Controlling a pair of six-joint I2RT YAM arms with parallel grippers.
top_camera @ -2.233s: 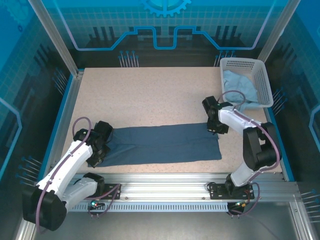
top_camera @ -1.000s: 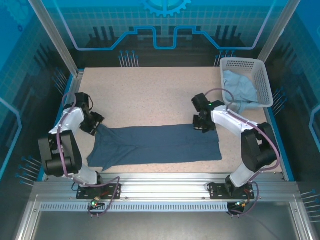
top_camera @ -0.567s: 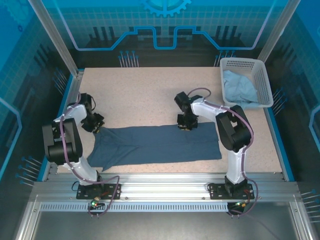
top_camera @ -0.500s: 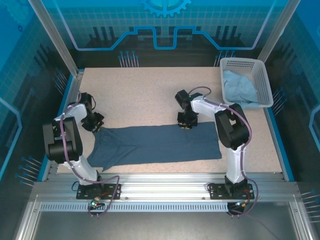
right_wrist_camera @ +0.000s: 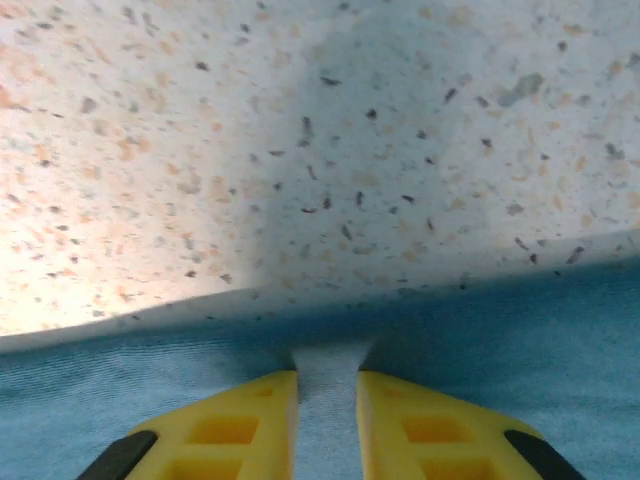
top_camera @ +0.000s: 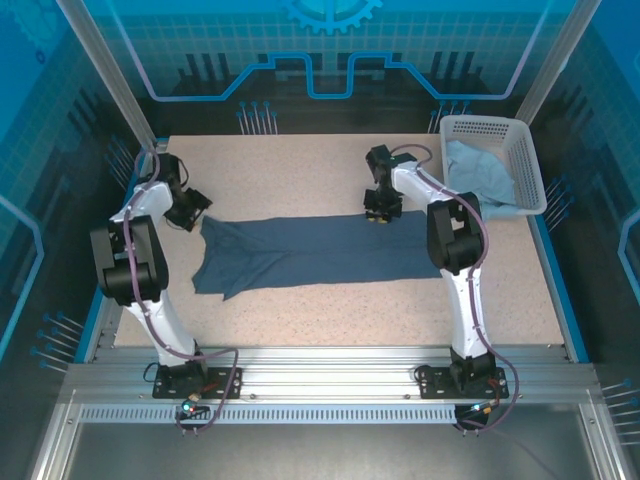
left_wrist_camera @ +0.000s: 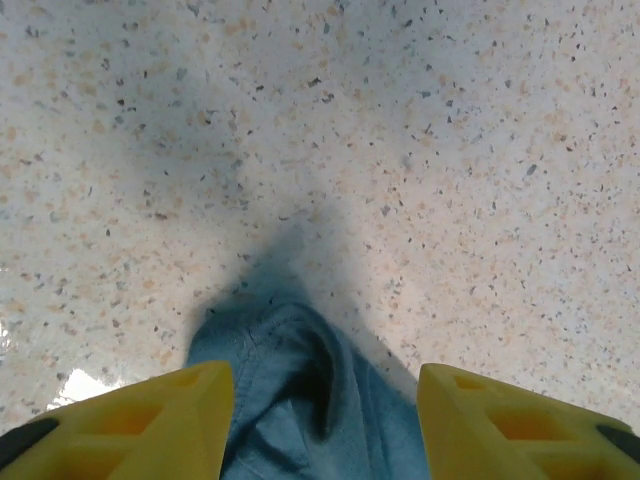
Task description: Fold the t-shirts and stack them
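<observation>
Dark shirt (top_camera: pixel 320 255) lies as a long strip across the middle of the counter (top_camera: pixel 300 330), well clear of the near edge. Its left end flares toward the near-left corner and isn't squared.

- Left jaws: spread, straddling a bunched bit of cloth at the strip's far-left corner, not gripping it.
- Right jaws: slightly apart over the flat cloth by the far hem, right of centre.
- Pale shirt (top_camera: pixel 470 165): heaped in the basket (top_camera: pixel 528 160) at the far-right corner.

Risks:
- My right jaws have no pinch on the cloth, so the hem could slip away under any pull.
- With the left side loose, a one-sided pull would likely skew the strip or open the fold.
- The flared end could give a crooked fold.

No brands, labels or readable writing.
</observation>
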